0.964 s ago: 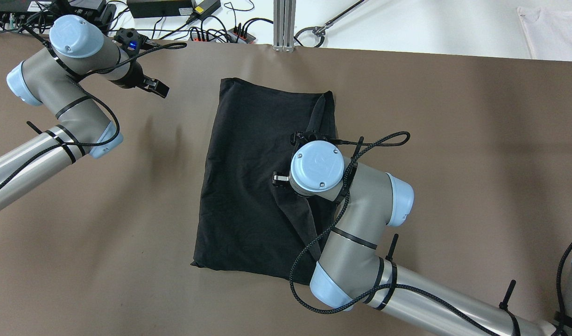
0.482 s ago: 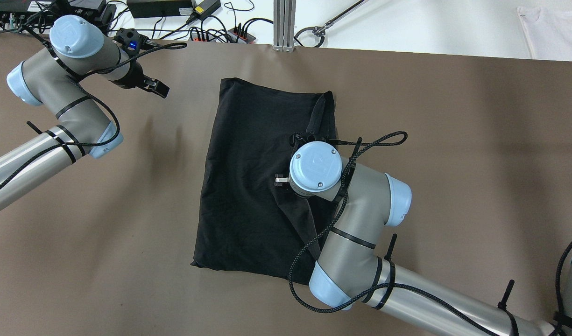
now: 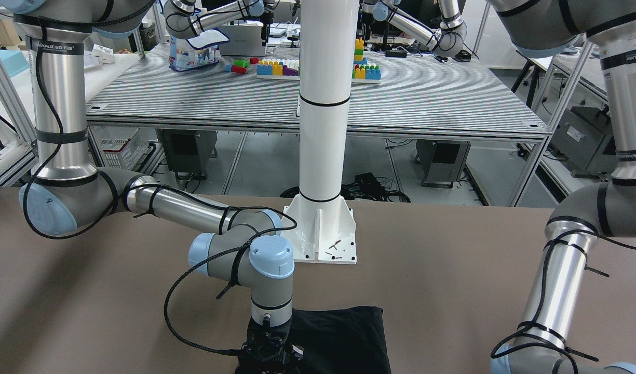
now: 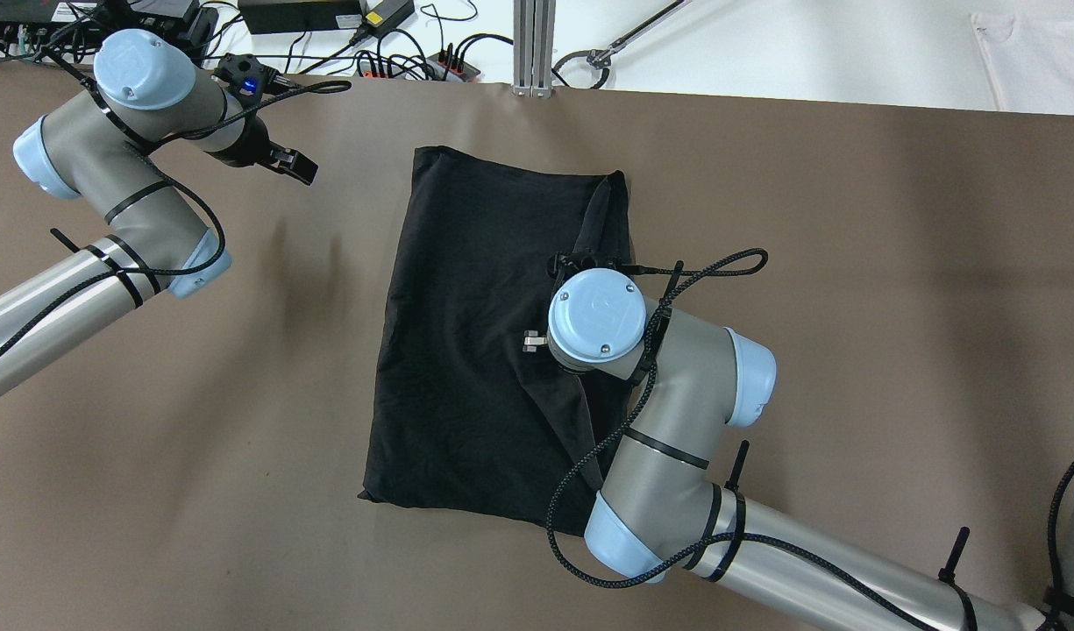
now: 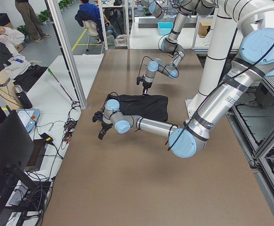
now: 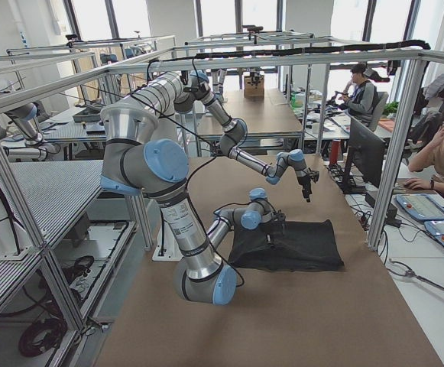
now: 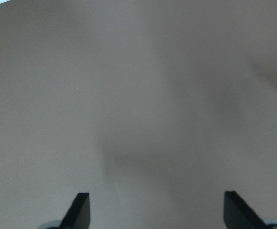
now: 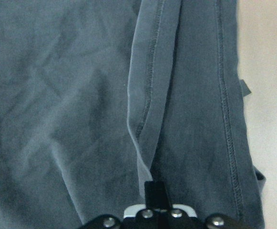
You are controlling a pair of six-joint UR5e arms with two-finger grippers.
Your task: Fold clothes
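Note:
The clothes (image 4: 466, 333) are one black garment lying folded in a rough rectangle on the middle of the brown table (image 4: 852, 263). My right gripper (image 8: 156, 190) hangs over the garment's right part, shut on a raised hemmed fold (image 8: 150, 95) that runs away from its fingertips. In the overhead view the right wrist (image 4: 597, 315) hides that grip. My left gripper (image 4: 293, 165) hovers over bare table to the left of the garment's far corner. It is open, its fingertips (image 7: 81, 207) wide apart with nothing between them.
The white pole's base plate (image 3: 322, 236) stands at the robot's side of the table. Cables and power strips (image 4: 414, 61) and an aluminium post (image 4: 534, 44) line the far edge. A white cloth (image 4: 1036, 53) lies beyond the far right corner. People sit past the table's far side (image 6: 443, 153).
The right wrist has shifted a little to the right over the garment, and its gripper has closed on the fold. The left arm has not moved.

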